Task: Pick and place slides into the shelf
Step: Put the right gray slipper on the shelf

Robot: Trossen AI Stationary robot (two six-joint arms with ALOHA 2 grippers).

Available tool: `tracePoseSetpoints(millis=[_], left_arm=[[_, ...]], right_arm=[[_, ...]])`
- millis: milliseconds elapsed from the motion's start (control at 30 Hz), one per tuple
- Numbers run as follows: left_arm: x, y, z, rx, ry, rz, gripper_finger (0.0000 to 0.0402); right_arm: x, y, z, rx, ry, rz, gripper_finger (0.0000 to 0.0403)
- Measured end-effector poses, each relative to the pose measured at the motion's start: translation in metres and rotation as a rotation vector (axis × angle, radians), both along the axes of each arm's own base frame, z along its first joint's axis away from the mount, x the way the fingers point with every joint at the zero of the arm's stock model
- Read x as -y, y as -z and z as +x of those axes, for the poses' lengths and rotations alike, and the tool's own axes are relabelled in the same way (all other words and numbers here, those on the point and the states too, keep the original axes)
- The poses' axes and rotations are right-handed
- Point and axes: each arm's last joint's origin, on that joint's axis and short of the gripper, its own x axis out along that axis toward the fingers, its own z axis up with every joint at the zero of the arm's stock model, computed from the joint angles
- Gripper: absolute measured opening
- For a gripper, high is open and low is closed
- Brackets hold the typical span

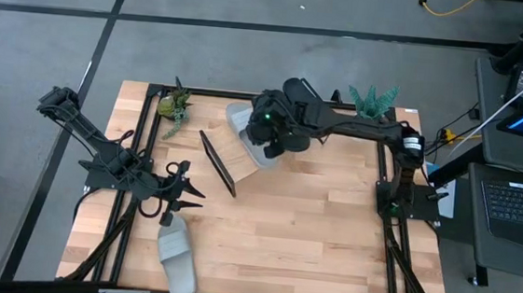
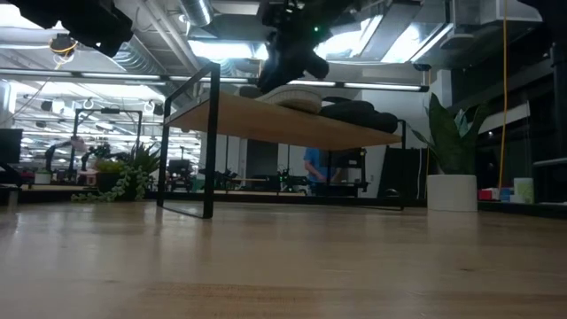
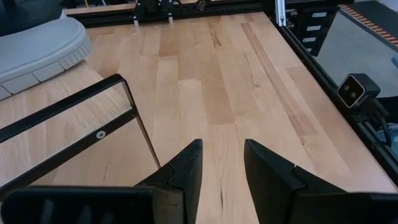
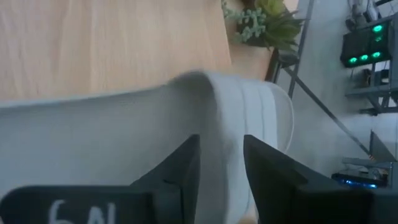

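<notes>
At the near edge of the light wooden tabletop one light grey open-toe slide sandal lies flat, its strap toward the left arm. Just beyond it the left gripper hovers over the bare wood, its two dark fingers spread with a clear gap and nothing between them.

Farther in stands the tilted light wood shelf board on its thin black wire frame, its black end frame showing in the left wrist view. In the low view two matte black slide sandals lie on the board's right part. The right gripper is low over the board's far end, at a second light grey slide sandal resting there; its fingers stand slightly apart over the sandal's grey strap, and whether they pinch it cannot be told.

At the far edge sit two small green potted plants, one at each corner.
</notes>
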Motion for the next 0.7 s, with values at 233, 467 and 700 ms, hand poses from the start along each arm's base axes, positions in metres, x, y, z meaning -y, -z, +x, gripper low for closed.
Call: tracePoseSetpoints(millis=[233, 467, 700], left_arm=[[0.000, 0.000, 0.000, 0.000, -0.001, 0.001, 0.0110], [0.000, 0.000, 0.000, 0.000, 0.000, 0.001, 0.0110], [0.000, 0.000, 0.000, -0.001, -0.001, 0.001, 0.0110]], right_arm=[[0.013, 0.006, 0.000, -0.015, 0.036, 0.003, 0.0124], [0.014, 0.006, 0.000, -0.017, 0.033, 0.002, 0.0091], [0.013, 0.006, -0.001, -0.020, 0.033, 0.002, 0.0025]])
